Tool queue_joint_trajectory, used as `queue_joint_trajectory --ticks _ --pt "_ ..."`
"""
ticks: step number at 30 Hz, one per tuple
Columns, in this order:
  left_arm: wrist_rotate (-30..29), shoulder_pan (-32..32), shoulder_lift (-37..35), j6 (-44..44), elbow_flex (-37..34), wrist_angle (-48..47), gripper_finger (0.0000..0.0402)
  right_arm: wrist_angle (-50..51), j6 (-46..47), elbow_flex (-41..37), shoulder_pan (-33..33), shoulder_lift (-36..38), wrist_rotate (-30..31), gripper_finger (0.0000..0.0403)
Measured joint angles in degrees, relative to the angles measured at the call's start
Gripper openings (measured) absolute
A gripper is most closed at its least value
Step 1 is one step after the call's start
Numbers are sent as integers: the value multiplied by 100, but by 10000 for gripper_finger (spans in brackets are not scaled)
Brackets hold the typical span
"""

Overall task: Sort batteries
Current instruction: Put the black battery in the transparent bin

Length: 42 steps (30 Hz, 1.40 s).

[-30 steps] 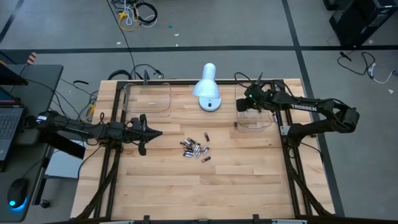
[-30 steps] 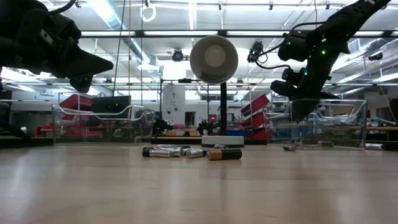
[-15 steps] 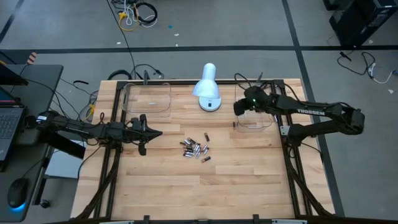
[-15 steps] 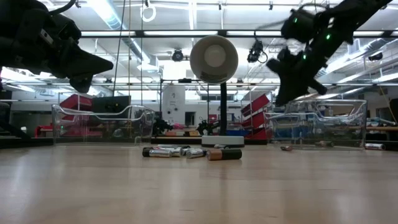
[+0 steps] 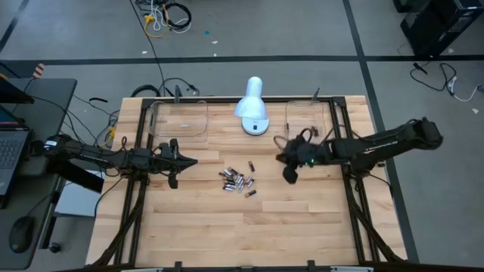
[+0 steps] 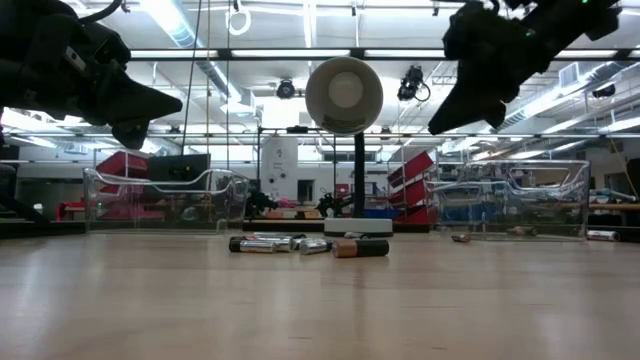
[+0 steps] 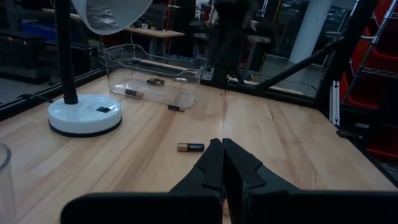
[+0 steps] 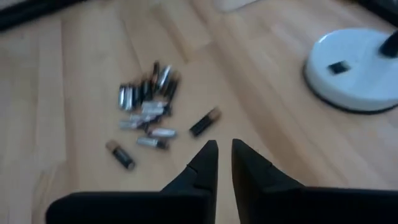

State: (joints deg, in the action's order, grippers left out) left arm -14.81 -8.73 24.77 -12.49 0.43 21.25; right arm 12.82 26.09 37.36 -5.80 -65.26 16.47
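Batteries (image 5: pixel 237 181) lie flat in a loose cluster mid-table, long axes pointing various ways; I see one stray (image 5: pixel 252 165) toward the lamp (image 5: pixel 252 109). My right gripper (image 5: pixel 288 175) hangs beside them, fingers narrowly parted, holding nothing. Left gripper (image 5: pixel 184 162) waits closed. A tray (image 5: pixel 178 119) sits on each far side.

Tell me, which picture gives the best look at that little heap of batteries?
The right wrist view: the batteries lie left of the middle, seen singly. From overhead they are a small cluster; the low view shows them overlapping, several side-on; the left wrist view shows one loose battery.
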Motion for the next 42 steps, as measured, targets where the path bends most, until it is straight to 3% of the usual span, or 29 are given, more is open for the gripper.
queue_joint_trajectory --ticks 11,22,29,42 --pt "-63 0 2 9 0 31 2 -50 359 211 -553 -1264 309 2" --pt "-125 0 0 -3 0 192 2 95 -526 1624 -349 -2623 406 2" --pt "-125 0 2 -17 0 198 2 78 -872 1862 -238 -3071 408 0" --pt "-130 0 3 5 0 144 2 -333 -809 1864 -232 -3490 1101 54"
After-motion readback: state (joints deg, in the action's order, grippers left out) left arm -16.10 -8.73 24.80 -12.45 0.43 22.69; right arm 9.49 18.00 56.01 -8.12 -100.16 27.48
